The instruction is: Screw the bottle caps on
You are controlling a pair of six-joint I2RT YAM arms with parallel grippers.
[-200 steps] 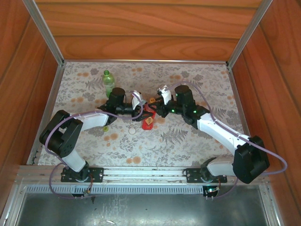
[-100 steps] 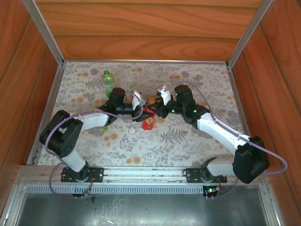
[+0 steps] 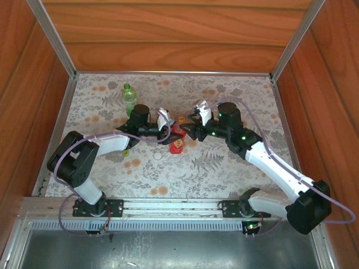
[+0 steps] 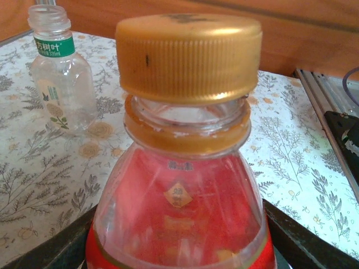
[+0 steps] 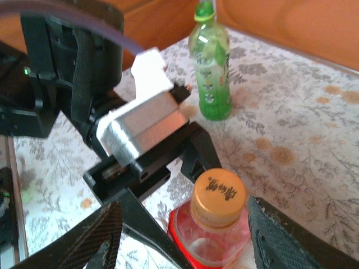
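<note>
Three bottles: green bottle (image 3: 129, 96), red bottle (image 4: 179, 224), clear bottle (image 4: 59, 75); three caps: orange cap (image 4: 188, 56), white cap (image 3: 159, 156), green cap (image 3: 125, 152).

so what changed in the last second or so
The right gripper opened its jaws off the orange cap and drew back to the right, away from the red bottle. The left gripper kept hold of that bottle, with the cap sitting on its neck. The green bottle and the white cap stayed put.

Likely lab: wood-walled test enclosure (image 3: 168, 39).
</note>
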